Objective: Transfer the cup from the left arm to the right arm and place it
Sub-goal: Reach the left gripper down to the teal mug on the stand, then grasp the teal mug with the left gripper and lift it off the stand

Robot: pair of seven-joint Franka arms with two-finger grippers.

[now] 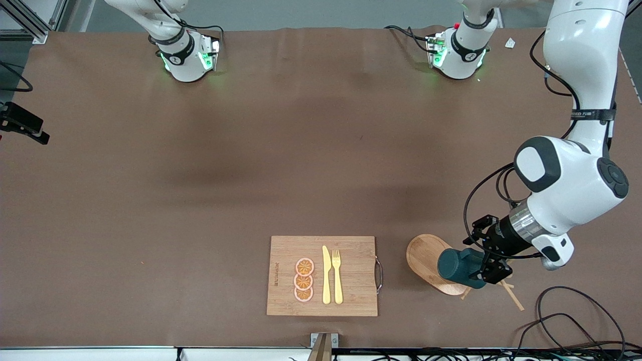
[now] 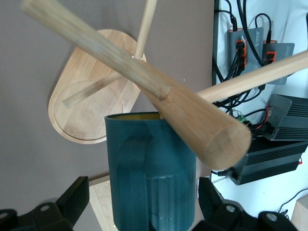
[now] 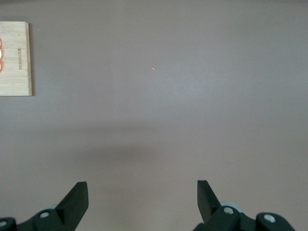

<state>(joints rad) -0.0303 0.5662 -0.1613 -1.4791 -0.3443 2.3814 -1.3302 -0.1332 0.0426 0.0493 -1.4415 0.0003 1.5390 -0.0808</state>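
The dark teal ribbed cup (image 1: 459, 265) lies sideways at a wooden mug rack, above the rack's oval base (image 1: 424, 253), near the front camera at the left arm's end of the table. My left gripper (image 1: 479, 261) is open around the cup, with a gap at each finger. In the left wrist view the cup (image 2: 149, 178) sits handle-up between the fingers (image 2: 72, 199), its yellow rim against the rack's thick post (image 2: 192, 115). How the cup hangs on the rack is hidden. My right gripper (image 3: 142, 197) is open and empty over bare table.
A bamboo cutting board (image 1: 351, 271) with a yellow knife (image 1: 326, 276), a yellow fork (image 1: 337, 276) and orange slices (image 1: 304, 280) lies near the front edge; its corner shows in the right wrist view (image 3: 14, 57). Black cables (image 1: 567, 321) lie by the front corner.
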